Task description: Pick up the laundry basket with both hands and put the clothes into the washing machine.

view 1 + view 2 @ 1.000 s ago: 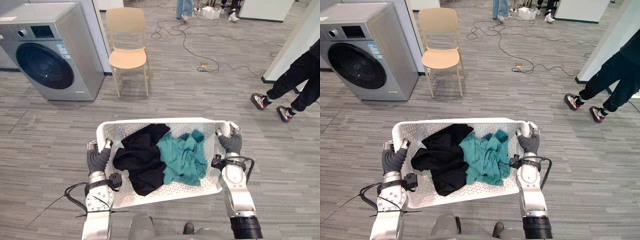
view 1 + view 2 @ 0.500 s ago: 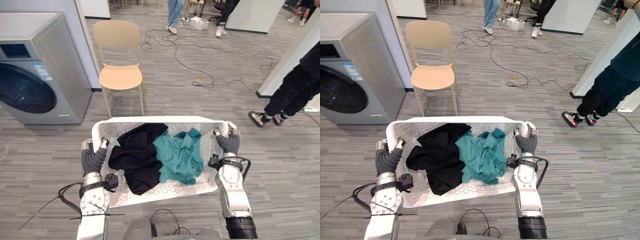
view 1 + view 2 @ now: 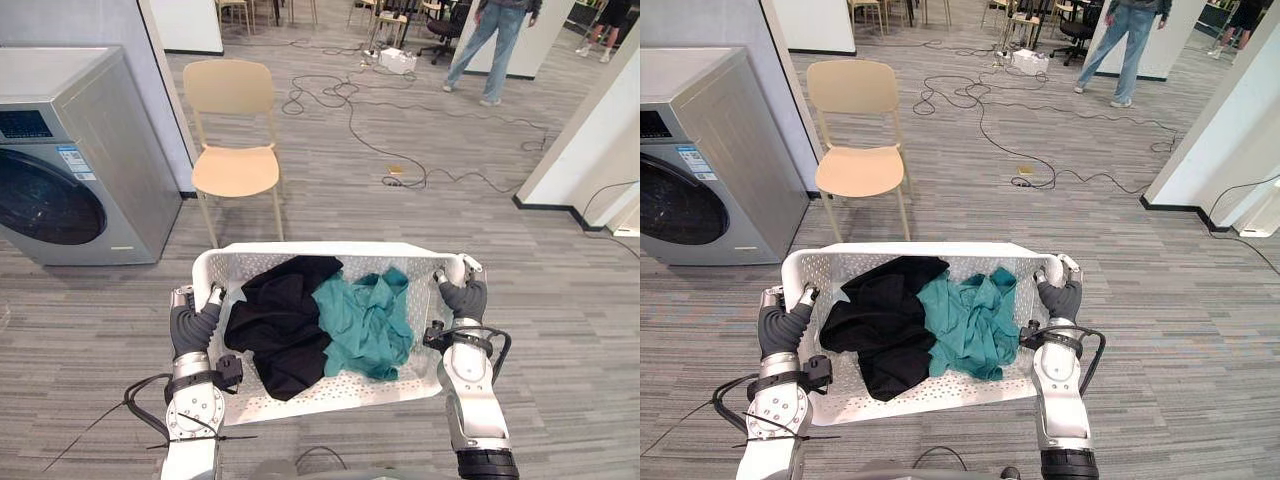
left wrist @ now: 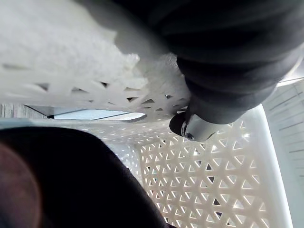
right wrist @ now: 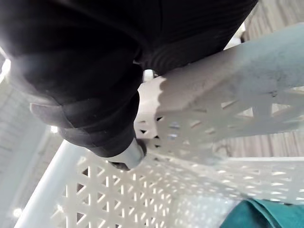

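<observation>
Grey floor (image 3: pixel 92 312), chair (image 3: pixel 235 168) beside washer (image 3: pixel 95 150).

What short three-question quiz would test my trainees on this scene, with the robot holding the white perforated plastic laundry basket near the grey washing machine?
1. True or false: the left hand and the right hand both grip the rim of the white perforated plastic laundry basket.
2. Of the black garment and the teal garment in the basket, which lies nearer the left hand? A) black B) teal C) both equally
3. Name the furniture standing beside the grey front-loading washing machine.
Key: 1 true. 2 A. 3 the beige chair.
</observation>
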Robot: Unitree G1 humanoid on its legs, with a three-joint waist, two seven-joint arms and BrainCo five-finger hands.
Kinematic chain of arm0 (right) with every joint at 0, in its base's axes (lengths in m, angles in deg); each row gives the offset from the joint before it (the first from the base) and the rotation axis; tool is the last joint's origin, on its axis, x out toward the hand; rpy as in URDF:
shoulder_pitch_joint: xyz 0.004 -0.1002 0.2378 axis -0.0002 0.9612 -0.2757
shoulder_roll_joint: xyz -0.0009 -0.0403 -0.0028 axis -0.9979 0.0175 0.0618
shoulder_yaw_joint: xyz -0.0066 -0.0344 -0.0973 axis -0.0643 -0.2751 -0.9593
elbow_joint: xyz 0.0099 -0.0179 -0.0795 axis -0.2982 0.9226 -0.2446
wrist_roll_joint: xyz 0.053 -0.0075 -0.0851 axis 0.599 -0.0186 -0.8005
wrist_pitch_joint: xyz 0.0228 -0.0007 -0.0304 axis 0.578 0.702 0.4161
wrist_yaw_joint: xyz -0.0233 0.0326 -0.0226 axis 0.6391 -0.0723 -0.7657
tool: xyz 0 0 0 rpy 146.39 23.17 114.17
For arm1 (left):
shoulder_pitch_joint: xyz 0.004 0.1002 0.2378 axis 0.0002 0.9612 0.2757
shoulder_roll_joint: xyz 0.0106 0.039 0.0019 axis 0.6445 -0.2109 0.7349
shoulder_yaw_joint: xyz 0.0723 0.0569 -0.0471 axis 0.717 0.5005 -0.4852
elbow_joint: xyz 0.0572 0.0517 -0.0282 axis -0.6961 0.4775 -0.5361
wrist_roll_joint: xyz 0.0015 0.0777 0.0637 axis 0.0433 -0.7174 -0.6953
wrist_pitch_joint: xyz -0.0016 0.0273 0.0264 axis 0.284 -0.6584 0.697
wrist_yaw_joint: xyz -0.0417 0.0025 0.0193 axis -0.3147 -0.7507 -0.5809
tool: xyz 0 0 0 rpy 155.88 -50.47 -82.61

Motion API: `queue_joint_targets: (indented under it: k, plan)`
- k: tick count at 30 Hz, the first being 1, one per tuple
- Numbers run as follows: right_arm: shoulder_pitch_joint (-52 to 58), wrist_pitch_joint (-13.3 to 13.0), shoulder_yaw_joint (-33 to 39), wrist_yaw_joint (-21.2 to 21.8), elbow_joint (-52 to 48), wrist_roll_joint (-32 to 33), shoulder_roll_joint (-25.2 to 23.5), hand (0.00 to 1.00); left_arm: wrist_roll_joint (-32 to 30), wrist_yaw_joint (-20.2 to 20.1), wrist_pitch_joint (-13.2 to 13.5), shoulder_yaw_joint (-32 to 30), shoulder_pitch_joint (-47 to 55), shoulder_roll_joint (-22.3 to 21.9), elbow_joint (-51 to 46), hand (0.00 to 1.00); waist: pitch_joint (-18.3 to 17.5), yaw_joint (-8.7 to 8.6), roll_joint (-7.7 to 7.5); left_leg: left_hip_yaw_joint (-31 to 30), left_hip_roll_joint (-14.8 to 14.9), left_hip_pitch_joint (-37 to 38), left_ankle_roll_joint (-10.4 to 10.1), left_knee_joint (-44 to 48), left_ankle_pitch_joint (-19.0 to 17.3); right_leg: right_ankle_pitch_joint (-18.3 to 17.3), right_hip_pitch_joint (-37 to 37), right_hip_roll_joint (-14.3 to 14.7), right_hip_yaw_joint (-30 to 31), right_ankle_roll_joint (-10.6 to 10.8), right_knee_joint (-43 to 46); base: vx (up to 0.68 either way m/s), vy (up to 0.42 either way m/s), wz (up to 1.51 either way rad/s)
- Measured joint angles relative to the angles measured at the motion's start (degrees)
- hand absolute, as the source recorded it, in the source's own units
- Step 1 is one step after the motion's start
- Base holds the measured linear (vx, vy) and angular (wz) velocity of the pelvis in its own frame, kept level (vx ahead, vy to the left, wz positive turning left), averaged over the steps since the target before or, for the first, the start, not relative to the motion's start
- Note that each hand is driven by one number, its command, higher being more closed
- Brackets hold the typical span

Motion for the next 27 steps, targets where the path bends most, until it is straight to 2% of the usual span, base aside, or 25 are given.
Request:
queue_joint_targets:
  k: [3, 5, 6, 7, 8, 9, 10, 11, 12, 13, 14, 15, 16, 17, 19, 20, 21, 22, 23, 24, 25, 26, 27]
  plan:
    - [-0.2, -0.6, 1.0, 0.2, 4.3, 1.1, 0.0, 1.0, -1.6, -0.1, 0.0, 0.5, 0.0, 0.0, 1.0, 1.0, -0.1, -0.1, 0.54, -0.6, 0.0, -0.2, -0.6, -0.8, 0.9, -0.2, -0.4, -0.2, -1.7, 0.8, 0.1, 0.01, -0.051, 0.17]
    - [-0.3, -0.6, 2.0, 0.3, 6.2, 2.3, 0.6, 1.0, -1.6, -0.1, -0.1, 1.1, -0.1, -0.6, 3.3, 1.0, 0.0, -1.01, 1.72, -1.7, 0.4, -2.1, -0.8, 0.9, 1.0, -1.5, -0.4, -0.7, -5.3, 1.3, 1.3, 0.02, -0.065, 0.67]
    - [-0.3, -0.5, 2.4, 0.2, 7.5, 2.6, 1.0, 1.0, -1.6, -0.1, -0.2, 1.5, -0.1, -1.6, 5.0, 1.0, 0.1, -1.89, 2.38, -0.6, 0.9, -3.6, -1.0, 3.0, 1.0, -2.9, -0.3, -1.4, -8.0, 1.6, 2.8, 0.01, -0.028, 0.82]
    - [-0.1, -0.3, 2.6, 0.3, 8.0, 2.9, 1.4, 1.0, -1.6, -0.1, -0.3, 1.8, -0.1, -2.0, 5.6, 1.0, 0.2, -1.89, 2.62, 0.8, 1.2, -4.0, -1.0, 3.9, 1.0, -3.6, -0.2, -1.7, -9.1, 1.7, 3.9, -0.02, 0.0, 0.89]
    - [0.1, 0.0, 3.1, 0.3, 8.3, 2.9, 1.9, 1.0, -1.6, -0.2, -0.3, 2.1, -0.1, -2.7, 6.6, 1.0, 0.4, -1.67, 2.89, 1.9, 1.2, -4.0, -1.0, 4.5, 1.0, -6.3, -0.4, -2.9, -11.2, 2.0, 6.4, 0.03, 0.063, 0.88]
    - [0.3, 0.2, 3.2, 0.3, 8.3, 2.9, 1.8, 1.0, -1.6, -0.3, -0.4, 2.1, -0.1, -2.9, 7.2, 1.0, 0.6, -1.6, 2.47, 2.1, -0.1, -3.2, -0.2, 3.8, 0.1, -11.1, -1.2, -7.7, -17.7, 2.6, 15.3, 0.02, 0.064, 0.86]
    - [0.4, 0.1, 3.2, 0.4, 8.3, 2.9, 1.7, 1.0, -1.6, -0.3, -0.4, 2.1, -0.1, -2.9, 7.2, 1.0, 0.7, -1.6, 2.31, 2.1, -0.5, -2.6, 1.1, 3.3, -1.0, -12.9, -1.7, -9.4, -18.9, 2.0, 19.0, 0.07, 0.048, 0.83]
    - [0.5, 0.1, 3.4, 0.8, 8.5, 3.0, 1.5, 1.0, -1.6, -0.3, -0.4, 2.0, -0.2, -2.5, 7.2, 1.0, 1.2, -1.62, 1.39, 1.3, -1.7, -1.9, 1.6, 3.2, -1.4, -15.5, -2.0, -12.0, -19.5, 0.3, 25.3, 0.07, -0.019, 0.5]
    - [0.4, 0.2, 3.4, 1.5, 8.9, 3.8, 1.1, 1.0, -1.6, -0.3, -0.7, 1.8, -0.1, -2.3, 7.2, 1.0, 1.4, -0.97, 0.66, 0.9, -3.1, -0.8, 2.4, 3.0, -2.4, -16.5, -4.7, -15.5, -19.1, -3.5, 33.9, 0.11, -0.001, 0.28]
    - [-0.1, 0.2, 3.2, 2.0, 10.4, 4.3, 0.6, 1.0, -1.6, -0.3, -0.9, 1.3, -0.1, -1.5, 7.2, 1.0, 1.7, -0.29, 0.28, 0.7, -4.1, 0.9, 3.3, 2.1, -3.1, -14.3, -9.0, -18.3, -14.7, -7.0, 43.6, 0.12, 0.016, 0.06]
    - [-0.2, 0.1, 3.3, 2.3, 11.2, 4.5, 0.5, 1.0, -1.6, -0.3, -1.1, 1.3, -0.1, -0.9, 7.2, 1.0, 1.9, -0.31, 0.36, 0.3, -4.1, 1.8, 3.4, 1.6, -3.2, -14.4, -11.5, -18.9, -12.6, -8.0, 47.5, 0.12, 0.025, 0.03]
    - [-0.1, 0.1, 3.3, 2.6, 12.5, 4.7, 0.5, 1.0, -1.6, -0.3, -1.4, 1.4, -0.1, 0.5, 7.2, 1.0, 2.1, -0.41, 0.69, -0.6, -3.4, 3.2, 3.4, 1.0, -3.8, -16.7, -14.2, -17.5, -10.8, -5.7, 50.3, 0.15, -0.02, 0.14]
    - [0.0, 0.2, 3.2, 2.7, 12.6, 5.0, 0.5, 1.0, -1.6, -0.3, -1.5, 1.4, -0.1, 1.0, 7.2, 1.0, 2.1, -0.56, 0.73, -1.1, -2.8, 3.5, 3.2, 1.0, -4.1, -17.5, -15.2, -16.7, -10.8, -5.4, 49.9, 0.2, -0.071, 0.3]
    - [-0.1, 0.2, 3.2, 2.7, 12.6, 5.1, 0.5, 1.0, -1.6, -0.3, -1.5, 1.4, -0.1, 1.3, 7.2, 1.0, 2.5, -1.46, 1.3, -2.0, -2.0, 3.8, 2.7, 0.9, -4.7, -17.8, -17.5, -14.5, -11.2, -5.4, 47.3, 0.29, -0.113, 0.38]
    - [-0.2, 0.2, 3.4, 2.6, 12.6, 5.2, 0.5, 1.0, -1.5, -0.3, -1.5, 1.6, -0.2, 1.2, 7.3, 1.0, 2.7, -1.76, 1.2, -2.8, -0.5, 5.2, 1.6, 0.7, -5.9, -17.4, -20.8, -10.6, -10.5, -5.1, 38.3, 0.3, -0.123, 0.3]
    - [-0.1, 0.2, 3.6, 2.6, 12.6, 5.7, 0.5, 1.0, -1.6, -0.3, -1.5, 1.7, -0.4, 1.2, 7.7, 1.0, 2.9, -1.78, 1.55, -3.1, 0.9, 6.8, 0.2, 0.7, -6.8, -15.1, -22.0, -7.5, -9.0, -3.6, 29.0, 0.38, -0.145, 0.27]
    - [0.5, 0.2, 3.7, 2.6, 12.1, 6.2, 0.5, 1.0, -1.7, -0.3, -1.5, 1.7, -2.0, 1.3, 9.3, 1.0, 2.9, -2.19, 1.61, -4.5, 1.5, 8.4, -1.4, 0.7, -8.0, -11.1, -22.5, -5.2, -6.8, -1.8, 20.4, 0.52, -0.219, 0.54]
    - [1.0, 0.2, 3.7, 2.5, 11.6, 6.2, 0.6, 1.0, -1.7, -0.4, -1.5, 1.7, -3.6, 1.3, 11.0, 1.0, 2.9, -3.18, 1.62, -6.1, 2.0, 9.6, -2.6, 0.9, -9.1, -7.2, -22.4, -4.3, -4.3, -0.4, 17.3, 0.48, -0.227, 0.72]
    - [1.4, 0.1, 3.9, 2.5, 11.4, 6.2, 0.6, 1.0, -1.7, -0.5, -1.5, 1.8, -4.5, 1.3, 11.9, 1.0, 2.9, -3.48, 1.9, -7.3, 2.6, 10.1, -3.2, 0.9, -9.7, -4.7, -21.9, -3.4, -2.3, 0.0, 18.0, 0.51, -0.27, 0.94]
    - [2.3, 0.1, 4.4, 2.2, 10.7, 6.3, 0.6, 1.0, -2.2, -0.8, -1.5, 2.1, -5.3, 1.3, 12.6, 1.0, 2.7, -4.26, 2.42, -8.7, 4.4, 11.3, -4.0, 4.0, -10.4, -3.6, -21.4, -1.0, 0.3, -0.6, 22.1, 0.51, -0.283, 0.9]
    - [2.8, 0.1, 4.4, 2.2, 9.8, 6.7, 1.5, 1.0, -2.3, -1.2, -1.5, 2.5, -5.5, 0.8, 12.6, 1.0, 3.4, -4.81, 4.02, -8.4, 7.9, 7.1, -3.1, 15.9, -9.8, -5.8, -20.7, 0.4, -0.4, -2.4, 26.0, 0.52, -0.302, 0.67]
    - [2.8, 0.1, 4.4, 2.4, 9.5, 6.8, 2.3, 1.0, -2.3, -1.2, -1.5, 2.5, -5.5, 0.3, 12.6, 1.0, 3.9, -4.47, 5.49, -7.4, 10.5, 4.9, -1.9, 22.9, -8.2, -7.1, -19.4, 1.3, -1.6, -3.4, 26.9, 0.53, -0.289, 0.16]
    - [2.9, 0.4, 4.1, 2.6, 9.4, 6.9, 3.4, 1.0, -2.3, -1.4, -1.5, 2.4, -5.5, -0.2, 12.8, 1.0, 4.3, -3.12, 7.87, -4.3, 16.9, 0.4, -0.9, 34.4, -0.3, -9.5, -16.7, 4.2, -2.6, -4.5, 27.7, 0.45, -0.229, -0.22]
